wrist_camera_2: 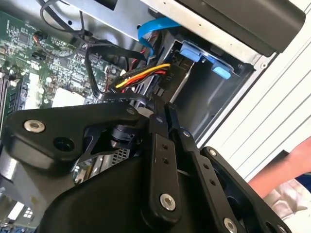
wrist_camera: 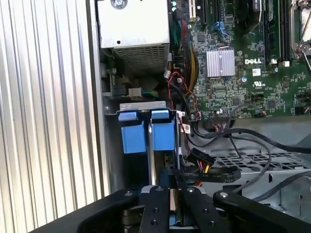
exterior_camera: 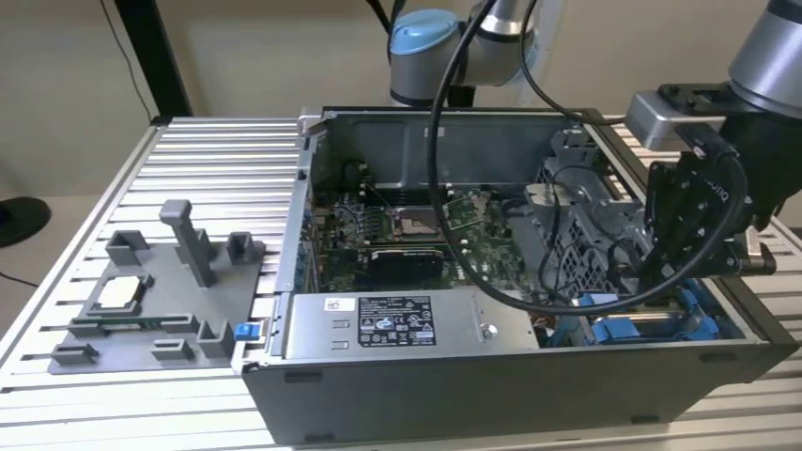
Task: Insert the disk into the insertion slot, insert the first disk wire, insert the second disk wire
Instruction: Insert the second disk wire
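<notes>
While tool (wrist_camera: 170, 187) hovers, insertion slot (wrist_camera: 146, 131) just beyond

Gripper (wrist_camera: 170, 187) body cut off by frame edge in both wrist views; fingertips overlap the wire bundle (wrist_camera_2: 141, 73), grip contact can't be judged. Disk (wrist_camera: 154, 155) edge-on in the insertion slot (wrist_camera: 114, 160), label hidden. In exterior view slot (exterior_camera: 652, 329) partly behind arm + cables. Person's arm (wrist_camera_2: 286, 165) cut off at corner.

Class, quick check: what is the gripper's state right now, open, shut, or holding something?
Gripper: shut, fingers pressed together over the insertion slot inside the computer case; whether anything is pinched between them cannot be told.
</notes>
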